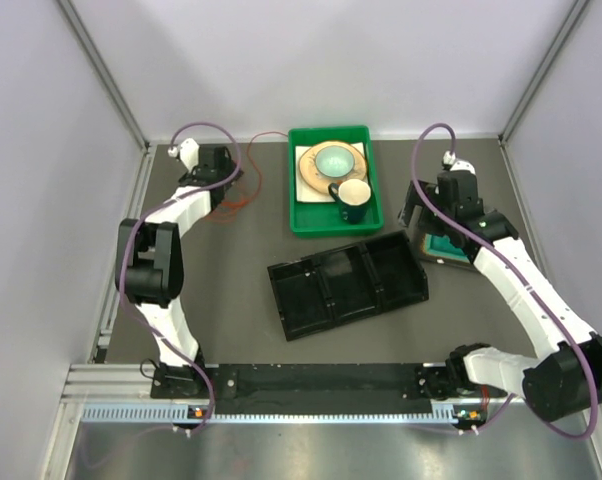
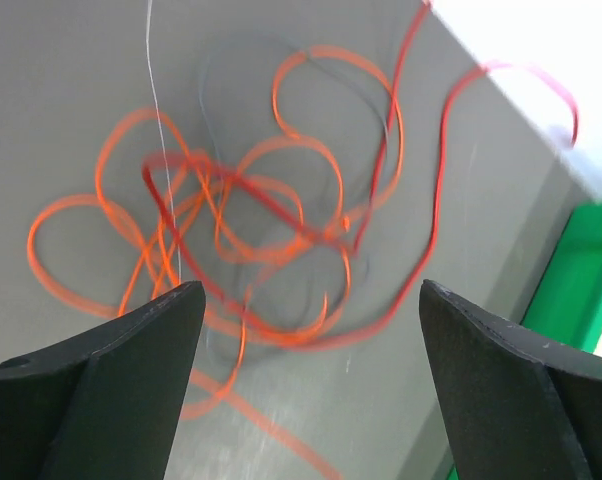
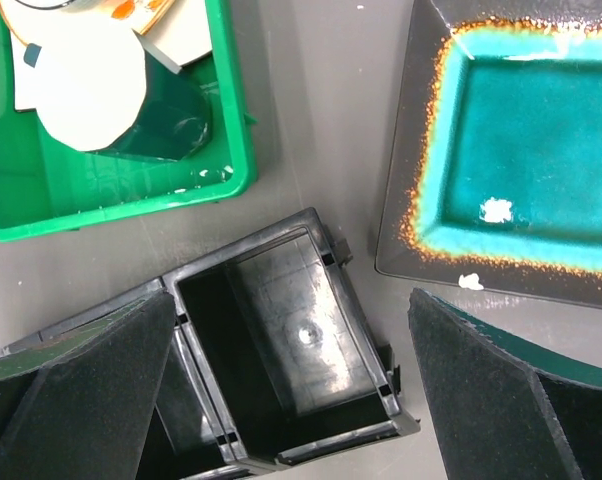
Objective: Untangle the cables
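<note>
A grey table [image 1: 231,300] sat between pale walls. The left gripper [image 2: 309,300] hung spread and empty above the tangled cables [image 2: 261,205], whose orange and red loops lay at the table's far left, beside a green bin [image 2: 586,270]. The right gripper [image 3: 291,310], also spread, hovered over a black tray [image 3: 301,330] near a teal plate [image 3: 521,130].
</note>
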Motion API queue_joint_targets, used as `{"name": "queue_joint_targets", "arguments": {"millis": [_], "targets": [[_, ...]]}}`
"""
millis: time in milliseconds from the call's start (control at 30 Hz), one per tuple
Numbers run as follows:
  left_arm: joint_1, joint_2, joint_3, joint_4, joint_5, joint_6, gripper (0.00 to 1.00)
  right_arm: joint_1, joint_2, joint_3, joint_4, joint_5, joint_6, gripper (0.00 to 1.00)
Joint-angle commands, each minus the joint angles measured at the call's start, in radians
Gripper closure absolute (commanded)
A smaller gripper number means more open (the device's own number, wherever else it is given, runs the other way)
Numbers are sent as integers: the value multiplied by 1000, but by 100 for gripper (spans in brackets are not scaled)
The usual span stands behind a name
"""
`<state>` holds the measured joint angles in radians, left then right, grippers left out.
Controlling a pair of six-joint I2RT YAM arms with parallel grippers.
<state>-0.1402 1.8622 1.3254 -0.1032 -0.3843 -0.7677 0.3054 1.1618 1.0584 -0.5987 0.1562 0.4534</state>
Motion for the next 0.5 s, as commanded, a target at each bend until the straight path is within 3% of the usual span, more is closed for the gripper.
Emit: {"name": "queue_joint_targets", "arguments": {"millis": [0,200,300,333,367,467], "targets": [[40,58,26,174,64,-53,7,11,-36,6,-21,17,-7,1],[44,170,130,214,110,-15,17,11,-33,11,-27,16,5,1],[44,204,179,208,111,-1,40,11,-31,15,-33,9,13,1],[44,201,184,207,111,7,80,11,-31,15,-35,8,16,1],[44,195,187,206,111,10,100,11,-34,14,-33,9,18,1],[44,143,169,188,114,27,100,11,-37,6,-32,13,22,1]]}}
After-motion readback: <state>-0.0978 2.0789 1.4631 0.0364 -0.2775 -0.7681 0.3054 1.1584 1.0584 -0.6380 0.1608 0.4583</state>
